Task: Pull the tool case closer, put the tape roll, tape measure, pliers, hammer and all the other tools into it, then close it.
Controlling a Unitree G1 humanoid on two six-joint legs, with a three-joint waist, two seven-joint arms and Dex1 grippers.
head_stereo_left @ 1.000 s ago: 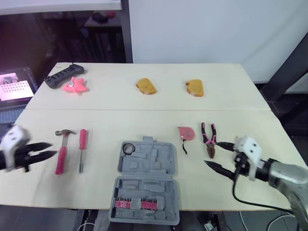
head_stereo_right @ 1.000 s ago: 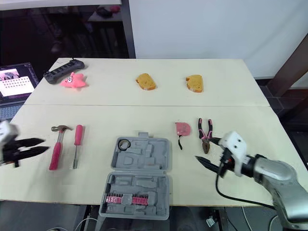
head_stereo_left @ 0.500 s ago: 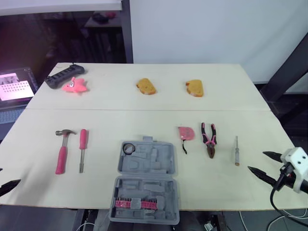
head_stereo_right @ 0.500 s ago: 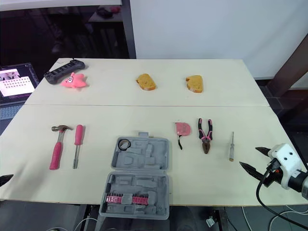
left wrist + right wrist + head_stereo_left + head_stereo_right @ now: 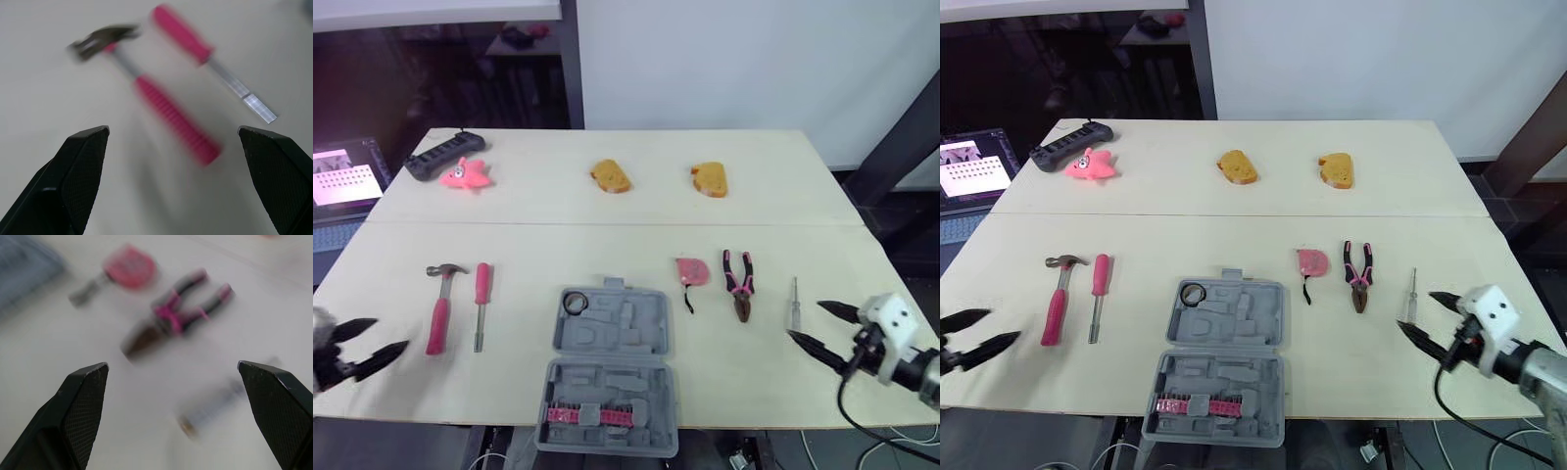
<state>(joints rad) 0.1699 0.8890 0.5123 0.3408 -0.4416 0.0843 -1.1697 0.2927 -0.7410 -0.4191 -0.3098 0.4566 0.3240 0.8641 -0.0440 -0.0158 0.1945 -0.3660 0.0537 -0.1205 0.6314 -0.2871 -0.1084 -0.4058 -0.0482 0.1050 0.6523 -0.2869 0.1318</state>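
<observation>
1. Tool case: lies open between both sets of fingers at the tabletop's near edge, apparently pulled close; tape roll is inside.
2. Left fingers: spread, empty; hammer and pink screwdriver lie just ahead.
3. Right fingers: spread, empty; tape measure and pliers lie ahead, slim screwdriver nearest.
4. Remaining: five tools, closing.

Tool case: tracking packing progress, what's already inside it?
The open tool case holds a black tape roll in its far half and a pink bit strip in its near half. Other slots look empty.
</observation>
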